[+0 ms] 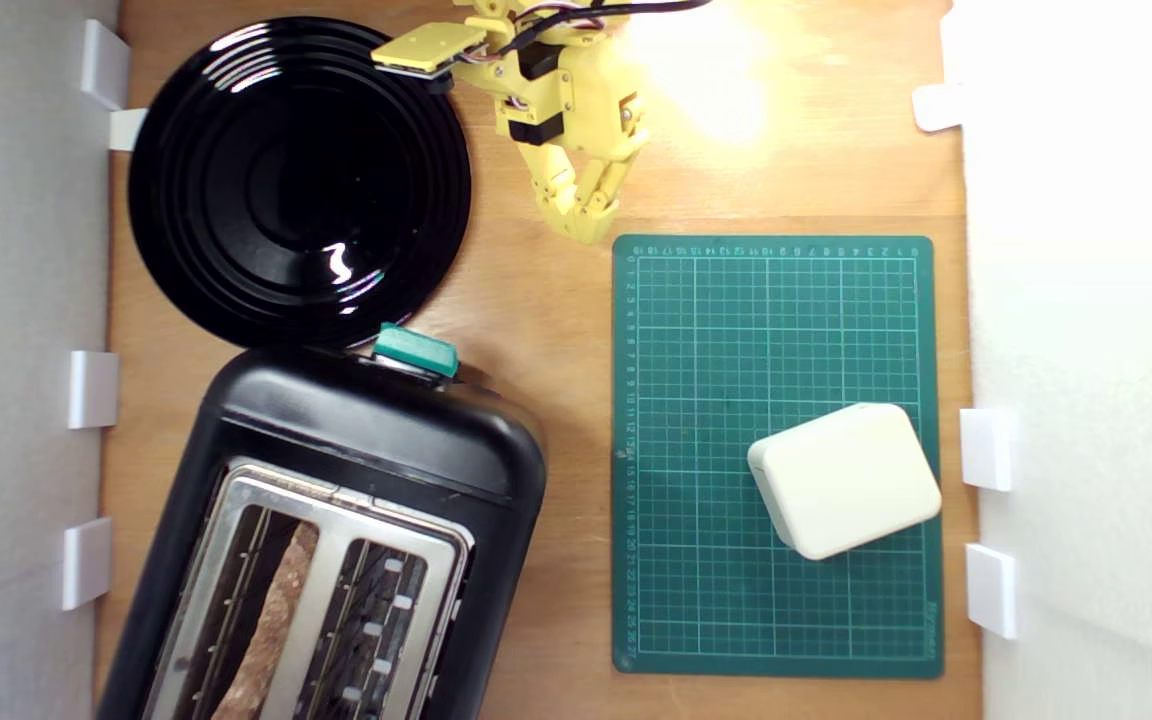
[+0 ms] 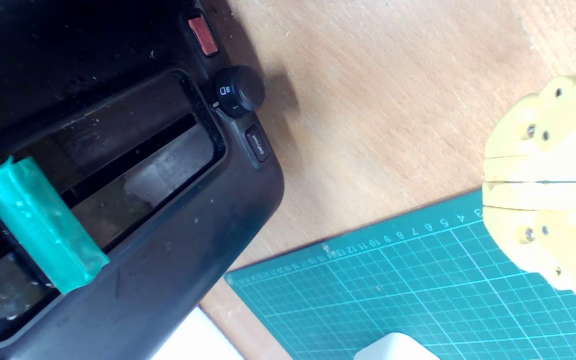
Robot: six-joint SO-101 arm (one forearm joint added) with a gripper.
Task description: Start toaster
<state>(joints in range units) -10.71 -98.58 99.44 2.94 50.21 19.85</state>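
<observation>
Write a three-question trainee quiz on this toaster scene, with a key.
1. True or false: the gripper is closed on the toaster's green lever.
2. What lies in the toaster slot on the exterior view's left?
A. nothing
B. a slice of bread
C. a fork
3. Fill in: the cream box rests on the green ____.

Key
1. False. The gripper is shut on nothing, over bare wood between the black plate and the cutting mat, clear of the lever.
2. B, a slice of bread.
3. Cutting mat.
</observation>
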